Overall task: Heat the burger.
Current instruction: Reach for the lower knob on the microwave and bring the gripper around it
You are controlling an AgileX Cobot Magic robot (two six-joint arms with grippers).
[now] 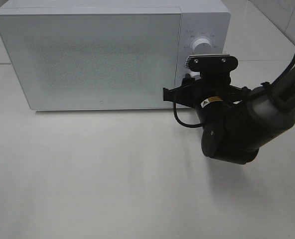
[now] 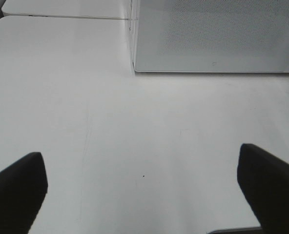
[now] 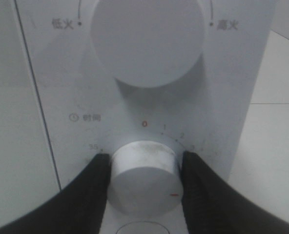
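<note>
The microwave (image 1: pixel 97 55) fills the ten-to-one o'clock part of the high view, its frosted door shut flush with the case, so nothing inside shows. The burger appears in no view, and I cannot tell where it is. The right arm comes in from three o'clock, and the right claw (image 1: pixel 190 79) is at the control panel on the microwave's right edge, just below the upper knob (image 1: pixel 202 45). In the right wrist view this claw (image 3: pixel 144 170) is closed on the lower knob (image 3: pixel 143 178), with a black finger (image 3: pixel 93 190) pressed to each side of it. Taking the dial's red 0 as twelve o'clock, the knob's red mark lies at about three. The counter (image 1: pixel 112 174) in front of the door is bare from nine round to six o'clock, up to the microwave's bottom edge. The left claw (image 2: pixel 139 161) hangs over the counter, spread wide and holding nothing, its fingers (image 2: pixel 17 190) well apart. The microwave's near left corner stands ahead of it, well clear.
</note>
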